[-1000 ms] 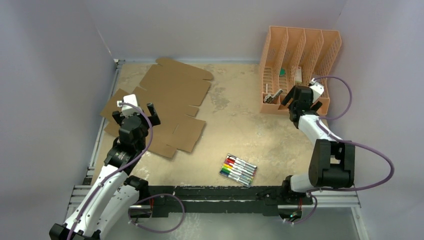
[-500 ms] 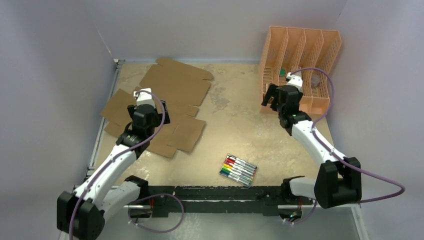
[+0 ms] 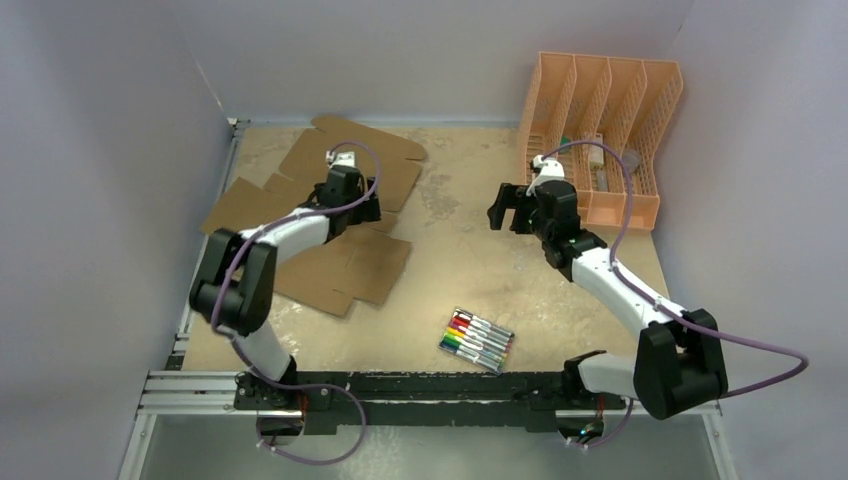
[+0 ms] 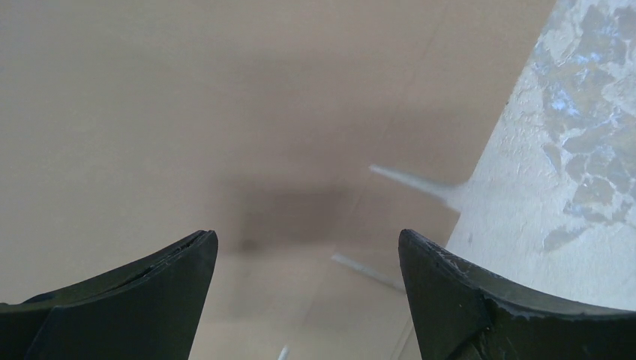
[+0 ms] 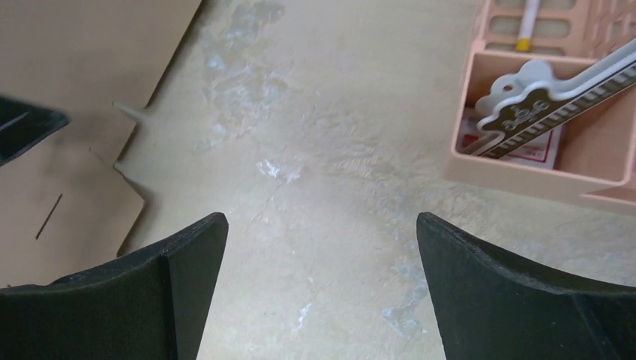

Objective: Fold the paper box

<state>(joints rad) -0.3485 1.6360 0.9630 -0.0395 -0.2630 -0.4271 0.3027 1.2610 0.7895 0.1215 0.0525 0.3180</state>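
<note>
The table [image 3: 480,270], a worn tan surface, carried everything. The paper box [image 3: 300,165] was the largest thing on it: a flat brown cardboard sheet, unfolded, lying well to the left of the peach organizer [image 3: 600,130] and reaching nearer the arm bases than the organizer did. The organizer itself stood at the far right corner, with small items in its compartments, too small to name from above.

The left gripper [image 4: 306,234] hung over the sheet's edge nearest the organizer, jaws spread wide and holding nothing; cardboard and a strip of bare table showed between its fingers. The right gripper [image 5: 321,217] hovered over bare table just left of the organizer, between it and the sheet, jaws likewise wide apart and empty.

A pack of coloured markers [image 3: 477,340] lay nearer the bases than the organizer, slightly to its left.
</note>
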